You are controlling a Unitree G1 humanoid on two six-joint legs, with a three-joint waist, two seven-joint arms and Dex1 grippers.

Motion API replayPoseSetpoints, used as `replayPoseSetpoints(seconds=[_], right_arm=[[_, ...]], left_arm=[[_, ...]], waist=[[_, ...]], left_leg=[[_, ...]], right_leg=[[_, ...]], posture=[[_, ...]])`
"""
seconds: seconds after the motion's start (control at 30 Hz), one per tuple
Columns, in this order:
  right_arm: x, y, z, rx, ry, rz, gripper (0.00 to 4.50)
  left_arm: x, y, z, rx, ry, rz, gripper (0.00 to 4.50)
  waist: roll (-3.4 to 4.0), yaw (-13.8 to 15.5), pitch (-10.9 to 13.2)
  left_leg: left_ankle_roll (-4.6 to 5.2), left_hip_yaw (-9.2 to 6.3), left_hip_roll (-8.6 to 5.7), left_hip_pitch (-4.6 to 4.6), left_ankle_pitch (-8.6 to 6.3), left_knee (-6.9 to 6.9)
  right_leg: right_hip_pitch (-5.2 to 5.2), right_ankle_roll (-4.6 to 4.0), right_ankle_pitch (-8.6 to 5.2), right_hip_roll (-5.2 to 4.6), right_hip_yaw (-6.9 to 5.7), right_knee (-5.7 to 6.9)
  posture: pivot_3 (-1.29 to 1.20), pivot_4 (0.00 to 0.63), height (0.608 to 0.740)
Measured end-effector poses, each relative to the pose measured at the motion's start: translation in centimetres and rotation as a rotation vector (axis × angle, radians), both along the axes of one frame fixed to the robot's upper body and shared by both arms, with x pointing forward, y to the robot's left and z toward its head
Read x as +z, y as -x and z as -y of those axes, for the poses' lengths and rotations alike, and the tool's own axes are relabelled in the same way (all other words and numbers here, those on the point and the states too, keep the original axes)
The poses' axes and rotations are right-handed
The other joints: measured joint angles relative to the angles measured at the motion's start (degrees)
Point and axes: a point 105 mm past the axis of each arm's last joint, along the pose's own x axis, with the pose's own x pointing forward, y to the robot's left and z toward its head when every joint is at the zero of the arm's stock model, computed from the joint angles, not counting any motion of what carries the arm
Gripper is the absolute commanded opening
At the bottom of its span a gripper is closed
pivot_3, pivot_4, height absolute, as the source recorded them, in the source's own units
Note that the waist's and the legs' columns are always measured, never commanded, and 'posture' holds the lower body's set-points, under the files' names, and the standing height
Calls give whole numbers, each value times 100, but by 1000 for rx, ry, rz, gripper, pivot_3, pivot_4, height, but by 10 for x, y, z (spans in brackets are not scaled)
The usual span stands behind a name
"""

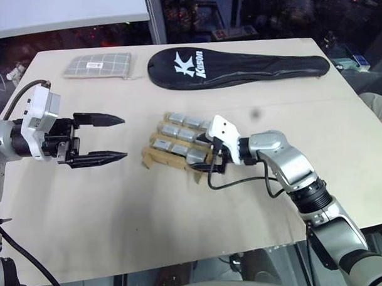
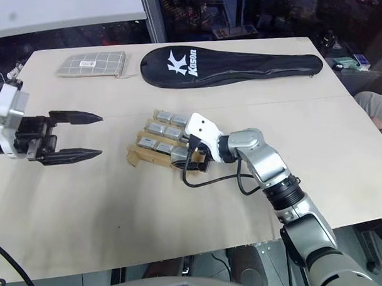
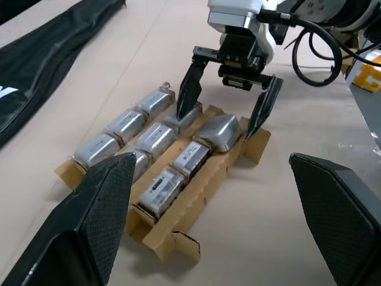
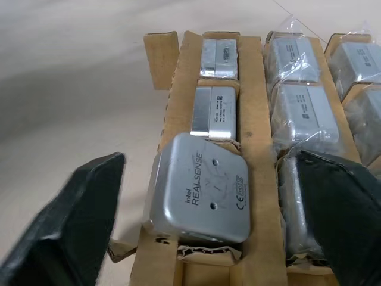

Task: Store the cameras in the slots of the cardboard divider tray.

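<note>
The right claw (image 3: 229, 107) is hanging with its two black fingers spread apart, straddling the near end of the tan-brown cardboard divider tray (image 3: 205, 193) and gripping nothing. Directly between those fingers, a small silver-grey metal camera (image 3: 217, 131) is lying tilted at the mouth of the end slot, its flat back face turned up and only partly sunk in, with neither finger touching it. In the same row just beyond the claw, two more silver-grey cameras (image 4: 215, 110) are sitting down in their slots, one behind the other. In the rows to the side of the claw, further cameras (image 4: 300, 107) in clear plastic wrap are filling the remaining slots. The tray itself is resting flat on the pale beige desk (image 1: 175, 230).

Well apart from the tray, on the side away from the right claw, the left claw (image 1: 97, 138) is hovering above the desk with its black fingers spread wide and empty, pointing toward the tray.

Farther out, toward the desk's far edge, a long black racket cover (image 1: 237, 66) with white lettering is lying flat, and a flat grey gridded packet (image 1: 96, 65) is lying beside it.
</note>
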Motion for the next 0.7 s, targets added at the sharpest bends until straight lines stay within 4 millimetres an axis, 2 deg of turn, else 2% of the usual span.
replayPoseSetpoints(seconds=[0.27,0.47,0.57,0.6,0.63,0.7], right_arm=[[-1,1,5,-5,12,27,4441],[-4,7,0,31,48,77,4441],[-4,7,-1,34,51,84,3683],[-4,7,-2,34,48,83,3122],[-4,7,-2,34,47,83,2900],[-4,7,-2,35,45,80,1937]], left_arm=[[-1,0,-2,1,3,-8,4284],[-2,0,-2,-1,5,-12,4284],[-2,0,-2,-3,4,-13,4284],[-2,0,-2,-2,5,-14,4284],[-2,0,-3,-1,5,-14,4284],[-2,0,-3,0,6,-15,4284]], waist=[[0,2,0],[0,-4,0],[0,-2,0],[0,-1,0],[0,-2,0],[0,-1,0]], left_leg=[[0,0,0,-1,0,0],[0,1,0,0,0,0],[0,1,0,-1,0,0],[0,1,0,-1,0,0],[0,0,0,-1,0,0],[0,0,0,-1,0,0]], right_leg=[[0,0,0,-1,-1,0],[0,0,0,0,-1,0],[0,0,0,0,-1,0],[0,0,0,0,-1,0],[0,0,0,0,-1,0],[0,0,0,-1,-1,0]], posture=[[0,150,740],[0,150,740],[0,150,740],[0,150,740],[0,150,740],[0,150,740]])
